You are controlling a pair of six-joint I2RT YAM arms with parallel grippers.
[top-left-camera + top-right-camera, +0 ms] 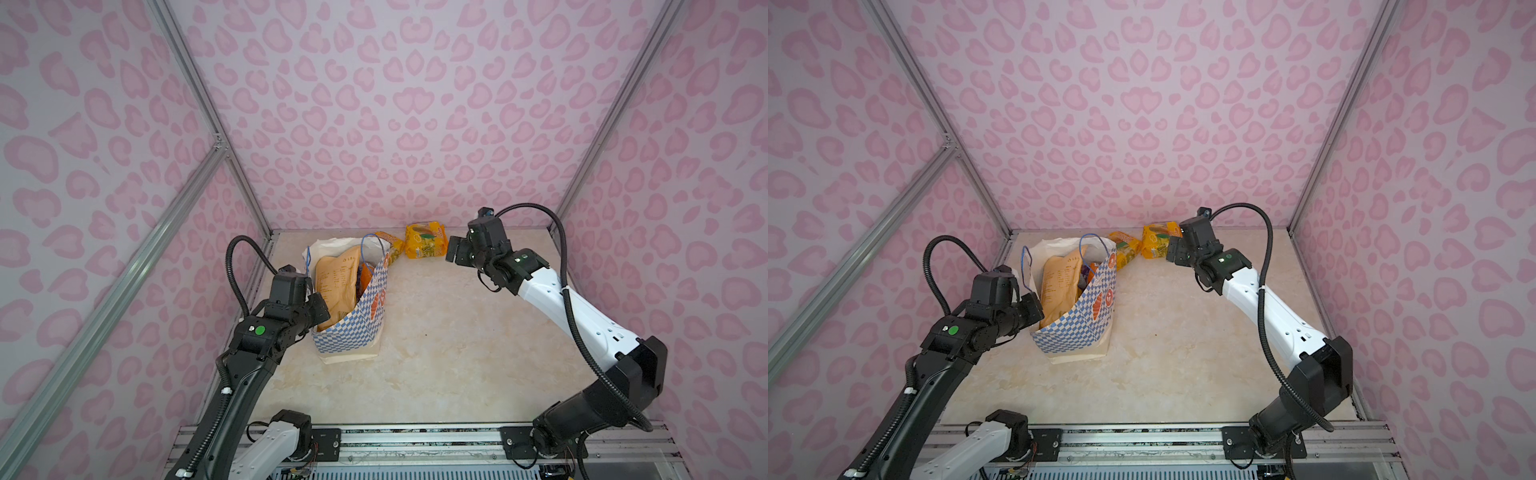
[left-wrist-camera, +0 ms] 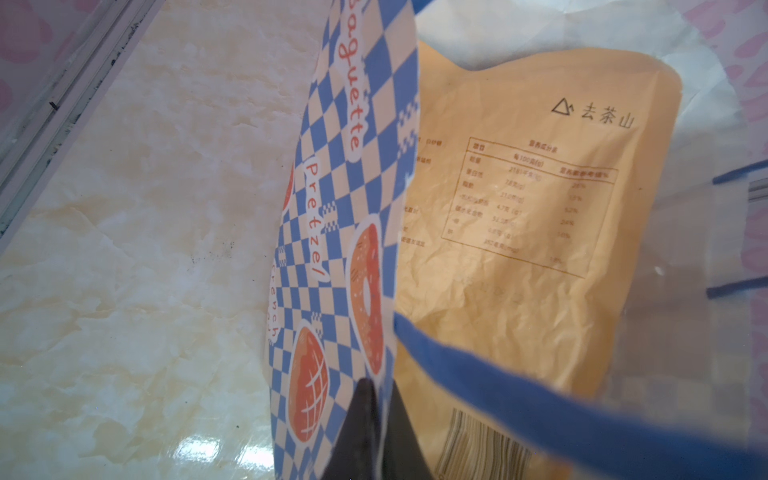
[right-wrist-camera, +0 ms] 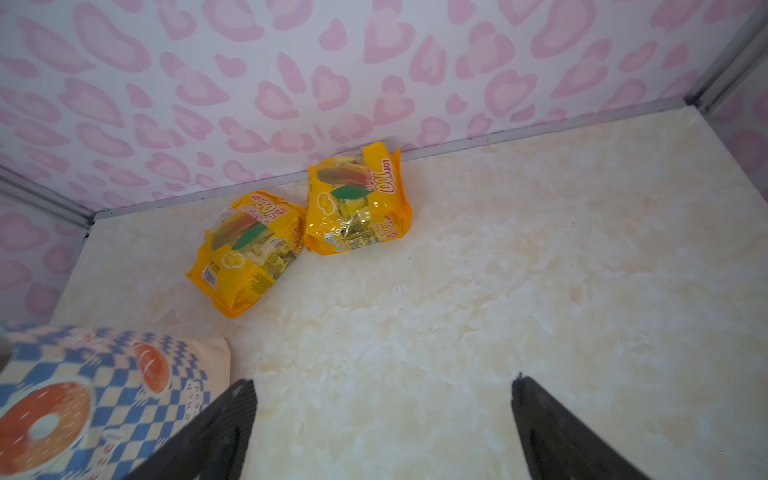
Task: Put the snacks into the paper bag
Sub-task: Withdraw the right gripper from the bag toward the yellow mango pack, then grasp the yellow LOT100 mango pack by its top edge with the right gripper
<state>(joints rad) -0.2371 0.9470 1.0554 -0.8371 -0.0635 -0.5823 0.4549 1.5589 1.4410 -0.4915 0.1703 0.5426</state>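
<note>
The paper bag (image 1: 353,328) (image 1: 1071,336) stands upright at the table's left. My left gripper (image 1: 320,307) (image 2: 380,395) is shut on the bag's near rim, pinching the checkered wall (image 2: 332,187). Inside the bag a tan pouch (image 1: 336,282) (image 2: 519,208) leans, with orange and purple packets (image 1: 365,279) beside it. Two yellow snacks (image 3: 357,199) (image 3: 249,253) lie by the back wall, also visible in both top views (image 1: 426,245) (image 1: 1125,251). My right gripper (image 1: 455,251) (image 3: 382,386) hangs open and empty above the table, just right of the yellow packets.
Pink patterned walls with aluminium posts (image 1: 590,166) close in three sides. The back wall's edge (image 3: 498,141) runs right behind the yellow packets. A blue cord handle (image 2: 498,395) crosses in front of the left wrist camera. A metal rail (image 1: 415,440) runs along the front.
</note>
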